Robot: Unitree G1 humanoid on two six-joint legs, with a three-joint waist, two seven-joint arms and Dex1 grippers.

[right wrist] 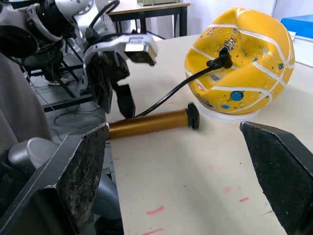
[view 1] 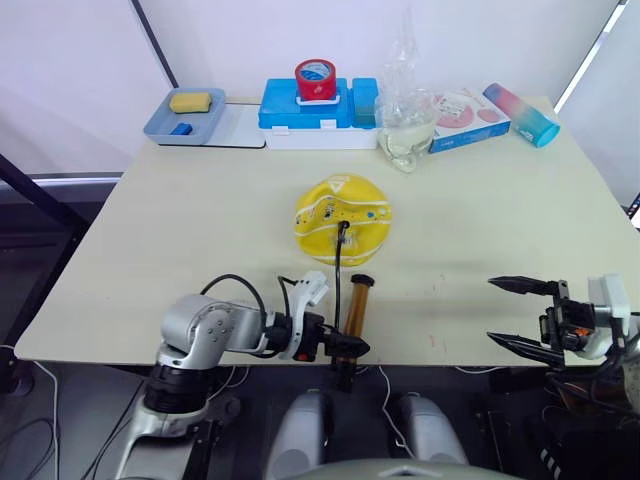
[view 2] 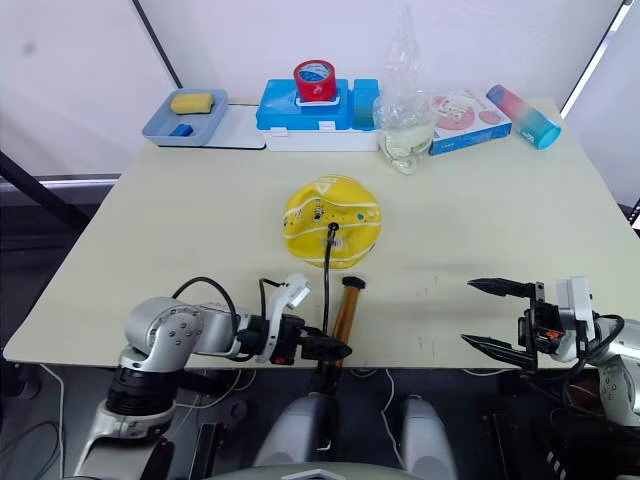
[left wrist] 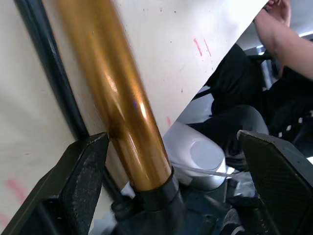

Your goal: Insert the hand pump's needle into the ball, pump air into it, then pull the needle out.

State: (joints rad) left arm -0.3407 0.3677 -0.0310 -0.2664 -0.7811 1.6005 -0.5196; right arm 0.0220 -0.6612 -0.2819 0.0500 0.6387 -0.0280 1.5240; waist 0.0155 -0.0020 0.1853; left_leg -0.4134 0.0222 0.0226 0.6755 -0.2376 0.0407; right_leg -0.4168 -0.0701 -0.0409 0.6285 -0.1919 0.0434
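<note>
Left gripper (view 1: 340,347) sits at the near edge of the table (view 1: 180,250), and I can see its two black fingers (left wrist: 78,181) spread wide around the low end of the hand pump (view 1: 354,312). One finger is right up against the gold barrel; the other is well apart from it, so I would not call it a grab.

I see the pump lying flat on the table, with its black hose end hanging just past the near edge and its black handle knob pointing at the ball (view 1: 342,218). Its thin black hose (right wrist: 171,93) curves up from beside the barrel to the ball.

I see the black fitting of the needle (right wrist: 224,58) stuck into the top of the yellow ball. I cannot see the metal pin itself. That ball looks dented and sits near the middle of the table, just past the pump.

I see my right gripper (view 1: 525,315) off to the right, near the table's front edge, wide open with nothing in it, well apart from the pump and ball.
</note>
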